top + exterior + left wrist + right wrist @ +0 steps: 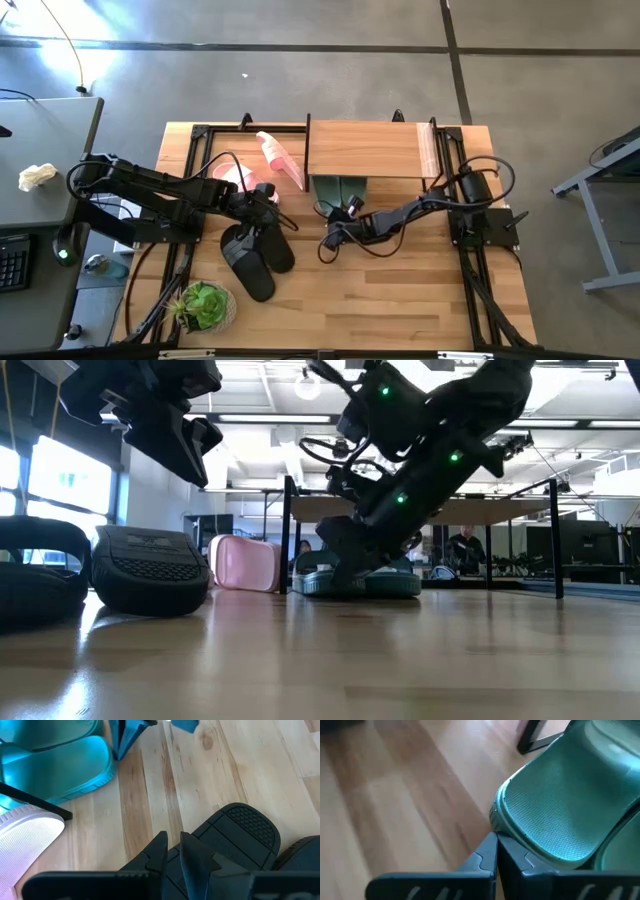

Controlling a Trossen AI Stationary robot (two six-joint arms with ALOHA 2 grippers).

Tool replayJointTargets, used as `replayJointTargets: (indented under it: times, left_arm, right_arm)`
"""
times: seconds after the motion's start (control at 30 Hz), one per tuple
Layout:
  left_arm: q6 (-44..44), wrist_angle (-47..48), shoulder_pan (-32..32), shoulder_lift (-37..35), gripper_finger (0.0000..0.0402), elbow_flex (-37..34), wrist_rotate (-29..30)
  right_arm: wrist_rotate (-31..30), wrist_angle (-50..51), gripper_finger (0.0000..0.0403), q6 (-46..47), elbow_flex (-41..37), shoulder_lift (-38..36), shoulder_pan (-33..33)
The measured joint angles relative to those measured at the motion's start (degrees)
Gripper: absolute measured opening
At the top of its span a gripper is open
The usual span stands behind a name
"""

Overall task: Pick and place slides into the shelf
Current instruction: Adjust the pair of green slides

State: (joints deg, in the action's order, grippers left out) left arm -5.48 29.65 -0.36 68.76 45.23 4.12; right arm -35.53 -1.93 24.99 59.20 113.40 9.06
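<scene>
Under the shelf (370, 150), the sage-green slides (340, 188) rest sole down on the table. My right gripper (496, 840) (338, 212) is shut, low in front of the shelf, with its tips at the heel of one green slide (555, 815). My left gripper (172, 845) is shut and raised (190, 450) over the black slides (255, 255), which lie side by side on the table. One pink slide (278, 158) leans at the shelf's left end, and the other (235, 175) lies beside it. My right gripper's shut fingertips (490, 845) come low from the near side at the heel rim (495, 815) of a sage-green slide that lies on the table under the shelf. I cannot tell whether they touch the rim.
A potted plant (205, 305) stands at the table's near left corner. The shelf's thin black legs (288, 535) frame the green slides. Bare wood lies across the table's near middle and right (400, 290). A grey desk (40, 150) stands beyond the left edge.
</scene>
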Motion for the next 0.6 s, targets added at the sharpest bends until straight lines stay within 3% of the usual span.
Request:
replayJointTargets:
  times: [0.6]
  left_arm:
    - [0.0,0.0,0.0,0.0,0.004,0.0,0.0]
  right_arm:
    - [4.3,-3.8,0.0,-6.0,0.0,-0.1,-3.6]
